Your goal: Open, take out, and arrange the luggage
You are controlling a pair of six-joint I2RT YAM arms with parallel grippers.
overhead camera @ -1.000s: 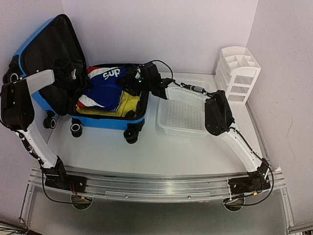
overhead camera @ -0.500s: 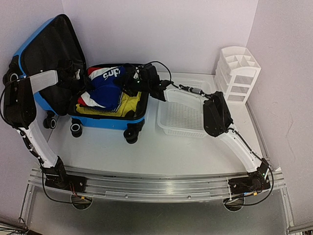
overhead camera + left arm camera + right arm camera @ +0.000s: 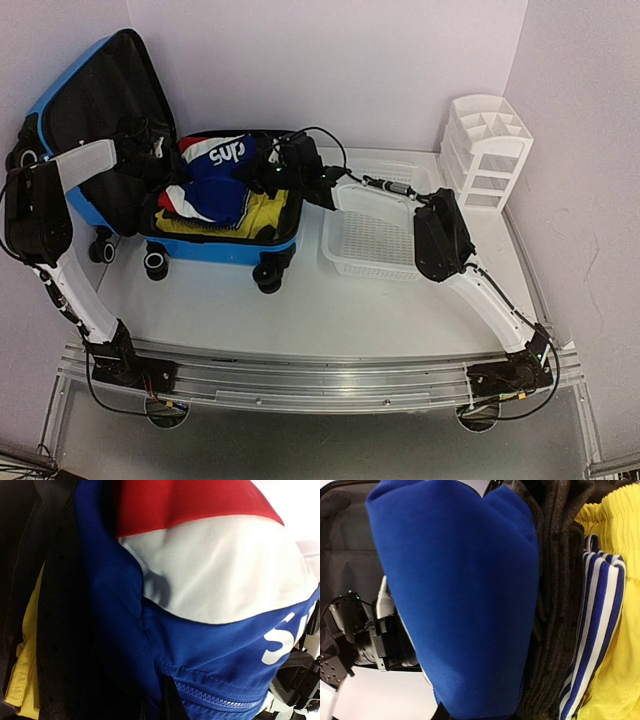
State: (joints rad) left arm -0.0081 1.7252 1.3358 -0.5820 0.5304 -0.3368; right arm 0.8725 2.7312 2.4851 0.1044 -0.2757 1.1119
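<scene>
The luggage (image 3: 225, 248) is a bright blue suitcase lying open at the back left, its black-lined lid (image 3: 100, 90) standing up against the wall. A blue, white and red jacket (image 3: 215, 160) lies bunched on top of the clothes inside. My left gripper (image 3: 158, 150) is at the jacket's left end, and its wrist view shows it (image 3: 157, 705) shut on the blue fabric (image 3: 215, 670) by a zip. My right gripper (image 3: 272, 172) is at the jacket's right end, and in its wrist view it (image 3: 480, 712) pinches a fold of blue cloth (image 3: 465, 595).
Under the jacket lie a yellow garment (image 3: 615, 530), a dark knit piece (image 3: 555, 605) and a blue-and-white striped one (image 3: 595, 630). A white slatted basket (image 3: 375, 240) sits right of the suitcase. A white drawer rack (image 3: 488, 150) stands at the back right corner.
Both grippers have closed onto the jacket's ends. The right gripper has shifted left, and the jacket is bunched up higher between them.
</scene>
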